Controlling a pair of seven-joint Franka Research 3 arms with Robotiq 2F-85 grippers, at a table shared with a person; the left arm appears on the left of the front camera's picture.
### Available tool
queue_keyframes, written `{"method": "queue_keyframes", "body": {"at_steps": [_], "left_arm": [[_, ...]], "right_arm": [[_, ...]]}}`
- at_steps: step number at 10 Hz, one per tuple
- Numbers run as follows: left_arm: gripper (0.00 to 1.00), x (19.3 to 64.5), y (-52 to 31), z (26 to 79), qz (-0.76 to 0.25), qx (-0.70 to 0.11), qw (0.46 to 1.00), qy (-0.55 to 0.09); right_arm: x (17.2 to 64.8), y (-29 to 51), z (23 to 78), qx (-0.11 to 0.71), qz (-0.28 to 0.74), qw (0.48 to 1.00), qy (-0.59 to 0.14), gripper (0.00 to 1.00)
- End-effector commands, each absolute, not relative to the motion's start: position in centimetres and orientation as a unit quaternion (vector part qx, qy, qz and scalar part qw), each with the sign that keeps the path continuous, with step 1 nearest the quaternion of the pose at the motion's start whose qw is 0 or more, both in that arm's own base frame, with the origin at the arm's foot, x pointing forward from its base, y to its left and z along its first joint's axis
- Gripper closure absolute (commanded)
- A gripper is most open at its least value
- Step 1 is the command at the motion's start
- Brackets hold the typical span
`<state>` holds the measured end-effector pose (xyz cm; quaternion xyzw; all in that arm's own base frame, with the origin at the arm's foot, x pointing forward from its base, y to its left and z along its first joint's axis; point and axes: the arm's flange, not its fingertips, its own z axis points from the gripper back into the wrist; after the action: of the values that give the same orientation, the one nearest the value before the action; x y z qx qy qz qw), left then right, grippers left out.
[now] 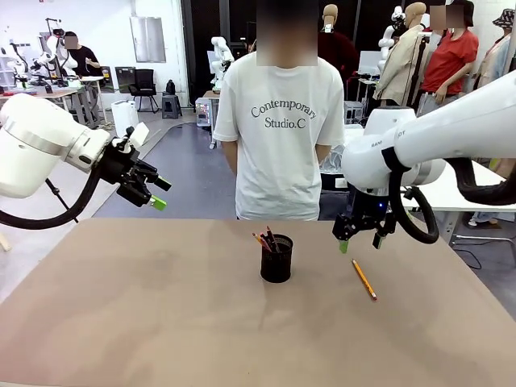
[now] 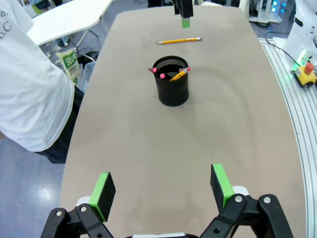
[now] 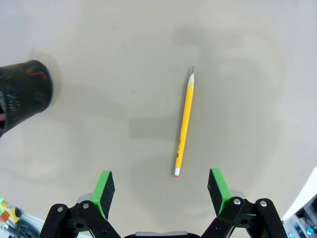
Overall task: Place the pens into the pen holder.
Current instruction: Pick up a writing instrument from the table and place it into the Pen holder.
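Hovering wide-open, empty right gripper (image 3: 159,184) above yellow pencil (image 3: 184,126) on table (image 3: 99,129).

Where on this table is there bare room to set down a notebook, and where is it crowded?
The table's left half, from the pen holder to its left edge, is bare, as is the near strip in front of the holder. Crowded: right of the holder, where the yellow pencil lies below the right arm's open jaws.

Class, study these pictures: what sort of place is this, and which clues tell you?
Probably a robotics lab: left gripper and right gripper at a table, a red stop button beside it, a white desk nearby.
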<state>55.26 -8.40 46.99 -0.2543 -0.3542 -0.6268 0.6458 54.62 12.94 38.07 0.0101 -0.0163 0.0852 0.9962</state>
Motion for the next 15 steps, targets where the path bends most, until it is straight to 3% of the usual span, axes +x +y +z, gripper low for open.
{"method": "queue_keyframes", "body": {"at_steps": [1, 6, 11, 15], "left_arm": [[0.00, 55.1, -8.2, 47.2, -0.627, -0.259, 0.645, -0.353], [0.00, 55.1, -8.2, 47.2, -0.627, -0.259, 0.645, -0.353], [0.00, 55.1, -8.2, 47.2, -0.627, -0.259, 0.645, -0.353], [0.00, 55.1, -8.2, 47.2, -0.627, -0.259, 0.645, -0.353]], "right_arm": [[54.7, 12.8, 36.2, -0.014, 0.068, 0.997, -0.024, 0.00], [55.0, 11.9, 34.4, 0.010, 0.093, 0.995, 0.020, 0.00], [54.9, 12.2, 33.3, 0.003, 0.078, 0.997, 0.006, 0.00], [58.4, 12.8, 31.2, 0.020, 0.030, 0.999, 0.012, 0.00]]}}
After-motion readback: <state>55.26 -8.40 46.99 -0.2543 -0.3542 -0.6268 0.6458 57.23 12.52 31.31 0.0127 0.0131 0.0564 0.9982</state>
